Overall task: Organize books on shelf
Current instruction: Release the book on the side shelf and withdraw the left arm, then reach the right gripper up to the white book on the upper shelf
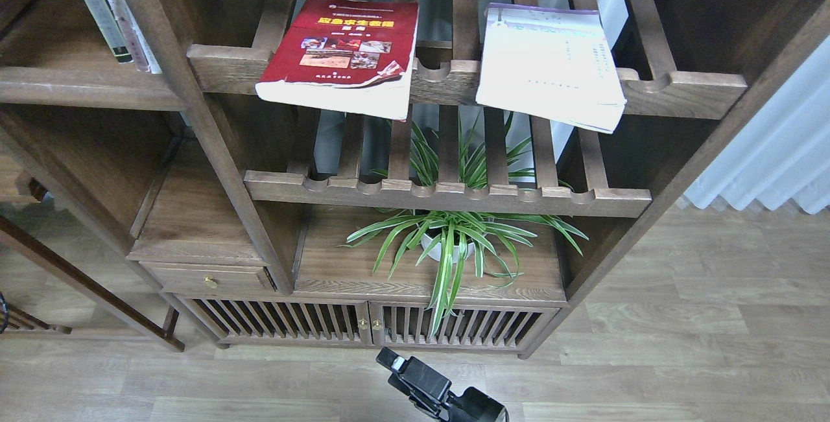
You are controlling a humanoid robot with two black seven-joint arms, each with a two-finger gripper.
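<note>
Spider plant (454, 240) in a white pot (447, 248) under the slatted racks (447, 192), above slatted cabinet doors (369, 321).

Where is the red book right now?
In the head view the red book lies flat on the upper slatted rack, left of the cream-white book, overhanging its front rail, above the potted plant.

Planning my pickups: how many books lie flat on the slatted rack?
2: the red book at the rack's left, the cream-white book at its right, both overhanging the front rail. None seems hidden.
</note>
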